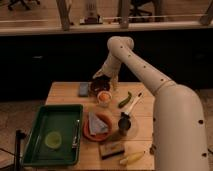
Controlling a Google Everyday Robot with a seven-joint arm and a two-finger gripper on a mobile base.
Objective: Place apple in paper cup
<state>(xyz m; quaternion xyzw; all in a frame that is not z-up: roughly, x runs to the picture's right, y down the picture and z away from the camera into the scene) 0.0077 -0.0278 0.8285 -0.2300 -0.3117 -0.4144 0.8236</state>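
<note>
The apple (104,94), small, round and orange-yellow, sits in the mouth of the short white paper cup (104,102) near the middle of the wooden table's far side. My gripper (105,81) hangs just above and behind the apple, at the end of the white arm that reaches in from the right. A dark brown bowl (97,87) lies right under and behind the gripper and is partly hidden by it.
A green tray (35,145) at the left holds a green round piece (52,139) and a utensil. An orange plate (95,134) with a grey cloth, a dark metallic cup (124,123), a green vegetable (124,99), a brown block (111,148) and a yellow banana-like fruit (131,158) lie nearer the front.
</note>
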